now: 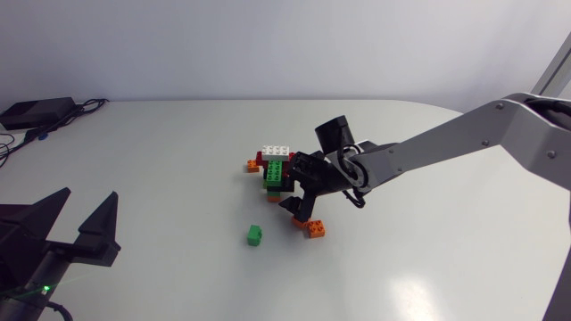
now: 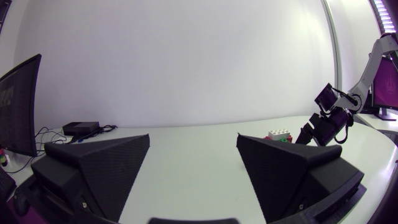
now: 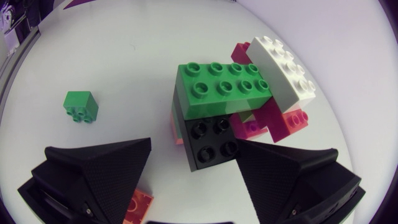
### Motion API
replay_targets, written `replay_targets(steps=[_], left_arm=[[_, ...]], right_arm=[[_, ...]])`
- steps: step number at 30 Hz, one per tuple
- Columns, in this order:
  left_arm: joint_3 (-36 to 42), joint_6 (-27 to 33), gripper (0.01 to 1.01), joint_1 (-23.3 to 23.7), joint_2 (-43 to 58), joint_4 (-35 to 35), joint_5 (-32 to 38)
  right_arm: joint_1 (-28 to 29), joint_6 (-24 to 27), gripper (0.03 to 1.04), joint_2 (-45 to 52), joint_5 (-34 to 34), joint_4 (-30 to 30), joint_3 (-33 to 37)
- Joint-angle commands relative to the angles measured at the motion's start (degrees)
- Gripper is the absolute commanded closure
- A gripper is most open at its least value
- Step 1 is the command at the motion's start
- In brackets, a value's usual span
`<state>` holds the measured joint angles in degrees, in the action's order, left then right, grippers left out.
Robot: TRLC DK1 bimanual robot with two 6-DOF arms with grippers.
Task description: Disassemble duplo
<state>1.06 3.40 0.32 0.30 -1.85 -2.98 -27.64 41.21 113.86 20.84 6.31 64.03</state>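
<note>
The duplo assembly (image 1: 277,169) stands mid-table: a white brick (image 3: 283,68) on top, beside a green brick (image 3: 224,87), with a black brick (image 3: 211,143) beneath and magenta and red pieces behind. My right gripper (image 1: 293,185) is at the assembly's right side, open. In the right wrist view the black brick lies between the tips of that gripper (image 3: 193,186); one finger is close against it and the other stands apart. My left gripper (image 1: 80,227) hangs open near the table's front left, empty, and the left wrist view shows the gripper (image 2: 193,180) far from the assembly (image 2: 278,134).
A loose small green brick (image 1: 255,234) lies in front of the assembly, also seen in the right wrist view (image 3: 81,106). A loose orange brick (image 1: 316,228) sits just under my right gripper. A black box with cables (image 1: 36,111) rests at the back left corner.
</note>
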Motion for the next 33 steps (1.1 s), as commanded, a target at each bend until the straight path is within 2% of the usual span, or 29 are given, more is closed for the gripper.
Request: replay_targets(steps=[1,3,10,14,16,27,33], left_arm=[[-1.2,0.5,0.046,-0.1,-1.0,-0.4,0.0],[-1.2,0.5,0.046,-0.1,-1.0,-0.4,0.0],[-1.2,0.5,0.046,-0.1,-1.0,-0.4,0.0],[-1.2,0.5,0.046,-0.1,-1.0,-0.4,0.0],[-1.2,0.5,0.046,-0.1,-1.0,-0.4,0.0],[-1.2,0.3,0.046,-0.1,-1.0,-0.3,0.0],[-1.2,-0.1,0.046,0.2,-1.1,-0.2,0.0]], right_arm=[[0.3,0.5,0.35,1.2,0.4,1.7,-0.1],[0.4,0.4,0.45,1.2,0.5,2.7,-0.5],[0.3,-0.7,0.46,0.6,1.2,3.5,-0.9],[0.4,-1.0,0.64,0.6,2.7,3.2,-0.7],[0.4,-1.2,0.68,0.6,2.9,2.0,-0.3],[0.9,-2.3,0.78,-0.7,3.7,1.0,-0.4],[1.4,-2.2,0.80,-1.7,4.4,-0.4,-0.7]])
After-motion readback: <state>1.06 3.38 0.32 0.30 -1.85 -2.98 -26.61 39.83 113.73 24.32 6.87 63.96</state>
